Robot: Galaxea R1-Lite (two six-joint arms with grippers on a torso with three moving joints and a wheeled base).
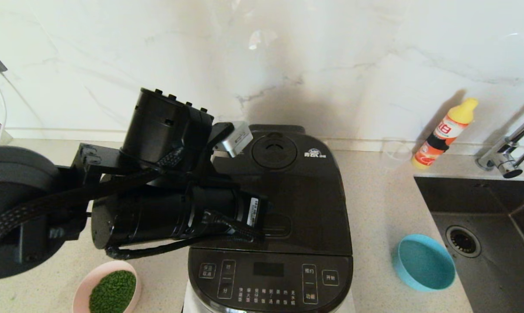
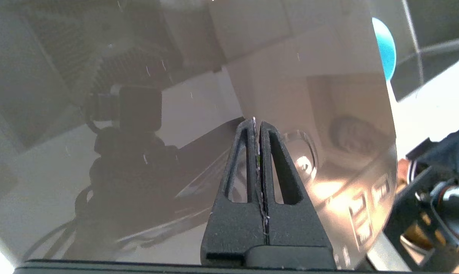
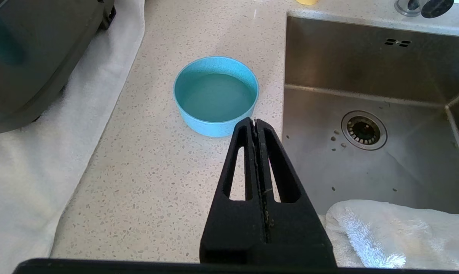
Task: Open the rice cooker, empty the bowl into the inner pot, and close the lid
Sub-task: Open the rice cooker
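Note:
The black rice cooker (image 1: 288, 195) stands at the middle of the counter with its lid (image 1: 314, 195) closed, so the inner pot is hidden. My left arm reaches over the lid. In the head view its wrist hides the fingers. In the left wrist view the left gripper (image 2: 257, 122) is shut and empty, with its tips at the glossy lid (image 2: 199, 95) beside the rectangular button (image 2: 303, 152). A pink bowl (image 1: 84, 290) of green grains sits left of the cooker's front. My right gripper (image 3: 255, 121) is shut and empty over the counter, near a blue bowl (image 3: 215, 95).
The blue bowl (image 1: 423, 262) sits right of the cooker, next to the steel sink (image 1: 483, 208) and tap (image 1: 505, 161). An orange bottle (image 1: 444, 132) and a clear cup (image 1: 394, 152) stand at the back wall. A white cloth (image 3: 24, 171) lies under the cooker and a towel (image 3: 397, 232) lies at the sink.

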